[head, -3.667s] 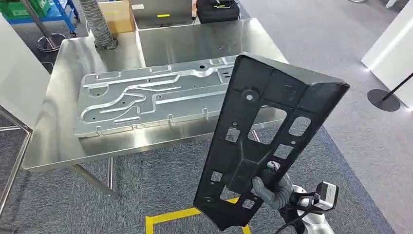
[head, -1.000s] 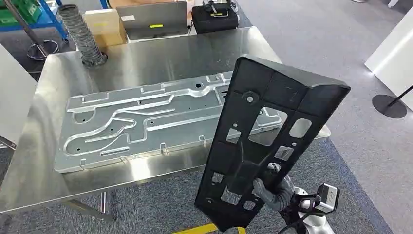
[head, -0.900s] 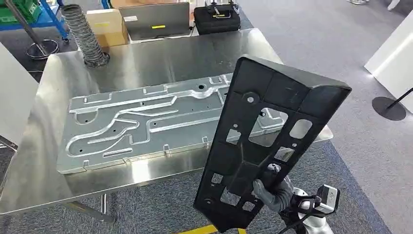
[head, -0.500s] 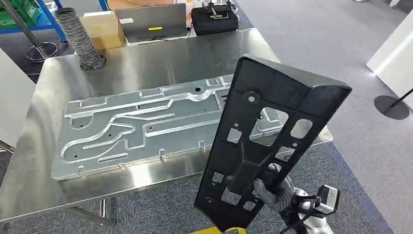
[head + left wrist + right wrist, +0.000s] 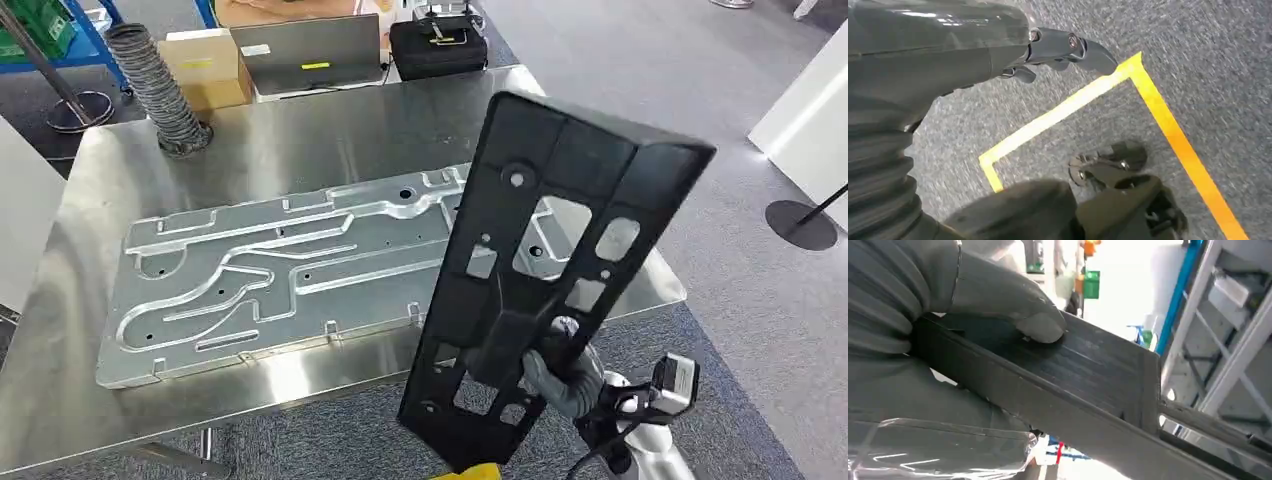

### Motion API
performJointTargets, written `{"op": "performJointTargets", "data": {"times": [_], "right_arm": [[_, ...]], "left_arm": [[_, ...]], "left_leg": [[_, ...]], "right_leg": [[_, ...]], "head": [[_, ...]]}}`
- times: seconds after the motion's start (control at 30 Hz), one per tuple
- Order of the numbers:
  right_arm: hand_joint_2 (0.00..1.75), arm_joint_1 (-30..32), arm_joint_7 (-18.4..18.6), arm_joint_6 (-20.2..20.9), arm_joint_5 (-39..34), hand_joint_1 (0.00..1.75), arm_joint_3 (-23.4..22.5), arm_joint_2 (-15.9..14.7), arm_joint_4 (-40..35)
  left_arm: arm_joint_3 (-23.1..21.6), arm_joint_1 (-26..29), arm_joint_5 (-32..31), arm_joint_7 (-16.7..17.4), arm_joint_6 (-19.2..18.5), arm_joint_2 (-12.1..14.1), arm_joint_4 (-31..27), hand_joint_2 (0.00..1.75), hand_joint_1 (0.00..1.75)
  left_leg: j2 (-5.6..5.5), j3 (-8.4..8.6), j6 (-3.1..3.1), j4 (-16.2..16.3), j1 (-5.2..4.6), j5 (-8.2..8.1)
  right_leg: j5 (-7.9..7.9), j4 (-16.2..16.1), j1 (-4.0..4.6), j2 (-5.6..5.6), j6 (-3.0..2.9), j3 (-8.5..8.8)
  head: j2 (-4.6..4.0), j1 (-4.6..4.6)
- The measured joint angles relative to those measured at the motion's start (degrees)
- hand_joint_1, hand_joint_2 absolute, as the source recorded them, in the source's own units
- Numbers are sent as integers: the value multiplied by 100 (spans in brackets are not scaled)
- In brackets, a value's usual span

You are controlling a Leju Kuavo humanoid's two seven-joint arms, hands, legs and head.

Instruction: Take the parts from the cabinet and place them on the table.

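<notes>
A long black plastic panel [image 5: 545, 270] with several cut-outs stands nearly upright in front of the steel table [image 5: 300, 120], tilted to the right. My right hand [image 5: 560, 375] grips it near its lower end; up close, the thumb [image 5: 1040, 327] presses on the panel's ribbed edge [image 5: 1088, 365]. A large machined aluminium plate [image 5: 290, 265] lies flat on the table, partly hidden behind the panel. My left hand [image 5: 998, 55] hangs over the carpet with its fingers [image 5: 1073, 47] loosely extended and nothing in them.
At the table's far edge are a ribbed grey hose [image 5: 155, 85], a cardboard box [image 5: 205, 65], a laptop [image 5: 310, 50] and a black case [image 5: 440, 45]. Yellow floor tape [image 5: 1128, 95] marks the carpet. A black stand [image 5: 800, 215] is on the right.
The camera has come closer, so the table sits lower and nearer in view. The black panel stays gripped in my right hand, now overlapping more of the aluminium plate.
</notes>
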Motion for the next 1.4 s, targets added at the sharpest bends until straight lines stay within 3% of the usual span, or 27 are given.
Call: {"op": "performJointTargets", "data": {"times": [0.07,0.1,0.17,0.2,0.23,0.27,0.3,0.37,0.4,0.43,0.5,0.57,0.63,0.7,0.73,0.77,0.8,0.87,0.9,0.93,1.03,1.1,1.2,1.23,1.27,1.3,1.4], "right_arm": [[175,-566,487,-19,-561,175,-120,30,213],[175,-941,752,-65,-825,175,-231,70,450],[175,-1611,917,-220,-823,175,-359,90,887],[175,-1876,906,-328,-670,175,-361,90,1077],[175,-2088,878,-436,-440,175,-361,90,1228],[175,-2354,847,-540,-145,175,-359,92,1407],[175,-2718,834,-647,295,175,-332,107,1724],[175,-3491,861,-847,953,175,-193,123,2240],[175,-3892,861,-925,1216,175,-83,125,2566],[175,-4313,861,-931,1420,175,51,125,2867],[175,-5168,863,-1059,2095,175,403,125,3587],[175,-5995,915,-1227,2825,175,829,125,4181],[175,-6703,1042,-1639,3743,175,1438,72,4623],[175,-7207,1195,-2209,4991,175,2190,28,4867],[175,-7379,1258,-2397,5569,175,2692,11,5016],[175,-7475,1295,-2481,5848,175,3085,9,5131],[175,-7515,1333,-2537,5986,175,3433,9,5233],[175,-7526,1330,-2638,6037,175,3896,9,5371],[175,-7516,1307,-2701,6000,175,4095,5,5447],[175,-7513,1276,-2781,5976,175,4230,5,5526],[175,-7304,1195,-3028,5898,175,4552,5,5707],[175,-7118,1160,-3172,5867,175,4673,5,5806],[175,-6817,1081,-3370,5777,175,4847,103,6042],[175,-6706,1075,-3403,5755,175,4882,140,6122],[175,-6607,1068,-3414,5740,175,4909,169,6191],[175,-6526,1062,-3429,5714,175,4941,194,6265],[175,-6481,1011,-3473,5659,175,4977,217,6361]], "left_arm": [[0,-11,2,-28,17,-2,0,175,0],[0,-25,2,-61,26,-2,0,175,0],[0,-42,8,-81,33,-4,0,175,0],[0,-35,11,-88,33,-4,0,175,0],[0,-27,17,-92,33,-2,0,175,0],[0,-24,26,-99,31,-2,0,175,0],[2,-24,41,-109,17,-2,0,175,0],[2,-30,44,-123,0,-2,0,175,0],[2,-28,50,-127,-4,-2,0,175,0],[2,-33,59,-142,-7,-2,0,175,0],[2,-24,83,-168,-35,9,0,175,0],[2,-21,116,-201,-66,24,0,175,0],[2,-18,116,-278,-87,24,0,175,0],[2,-8,96,-302,-96,24,0,175,0],[2,-1,96,-302,-98,24,0,175,0],[2,2,94,-302,-98,24,0,175,0],[2,1,94,-304,-96,24,0,175,0],[2,-2,94,-308,-92,24,0,175,0],[2,-3,85,-308,-92,24,0,175,0],[0,-7,72,-308,-92,22,2,175,0],[0,-35,39,-302,-105,24,2,175,0],[0,-60,17,-302,-112,20,2,175,0],[0,-114,26,-302,-129,13,2,175,0],[0,-113,37,-302,-129,9,2,175,0],[0,-112,39,-302,-129,7,2,175,0],[0,-112,44,-302,-129,2,2,175,0],[0,-112,61,-302,-120,-15,2,175,0]], "left_leg": [[29,30,85,-72,46,51],[40,28,117,-80,47,55],[57,19,144,-79,37,54],[59,18,146,-76,31,53],[59,22,147,-74,30,52],[56,31,148,-71,30,48],[57,40,141,-56,31,39],[61,51,103,-11,29,0],[68,28,80,9,1,-15],[68,-18,59,48,-9,-18],[77,-58,2,25,-6,9],[67,-101,-67,59,-15,-37],[55,-321,-113,600,1,-367],[57,-780,-145,1569,35,-745],[57,-950,-158,1891,47,-785],[57,-984,-163,1888,54,-674],[58,-873,-159,1606,57,-441],[58,-432,-131,571,60,153],[54,-272,-99,198,58,217],[51,-194,-89,100,32,172],[38,-207,-13,68,34,139],[44,-149,56,-27,78,180],[53,-150,110,-34,77,168],[53,-149,114,-30,77,165],[53,-148,113,-26,77,161],[48,-145,111,-17,78,152],[35,-144,57,47,76,90]], "right_leg": [[-48,58,-29,5,67,-15],[-185,281,-17,-10,88,-124],[-616,1217,-26,-13,134,-598],[-754,1669,-24,-13,148,-841],[-752,1889,-24,-14,154,-980],[-601,1825,-26,-14,151,-1000],[-313,1466,-27,-14,139,-884],[305,410,-24,-15,97,-464],[259,200,7,-10,71,-363],[254,94,30,1,39,-387],[259,149,38,7,-8,-450],[293,87,-34,-10,-85,-431],[284,77,-23,-34,-141,-421],[265,79,-1,-41,-170,-404],[255,80,7,-40,-181,-385],[238,80,10,-33,-183,-355],[218,82,11,-25,-174,-318],[161,100,10,-17,-149,-240],[127,104,9,-19,-126,-223],[123,128,45,-6,-100,-248],[147,73,48,-8,-19,-249],[52,179,24,-10,54,-272],[-513,1429,8,-10,120,-931],[-589,1775,2,-10,132,-1138],[-532,1871,-5,-12,138,-1237],[-339,1691,-12,-13,134,-1196],[434,268,-8,-22,77,-598]], "head": [[0,0],[0,0],[0,0],[0,0],[0,0],[0,0],[0,0],[0,2],[0,0],[0,2],[0,0],[0,0],[0,0],[0,0],[0,0],[0,0],[0,0],[0,0],[0,2],[0,0],[0,2],[0,2],[0,0],[0,0],[0,2],[0,2],[0,2]]}}
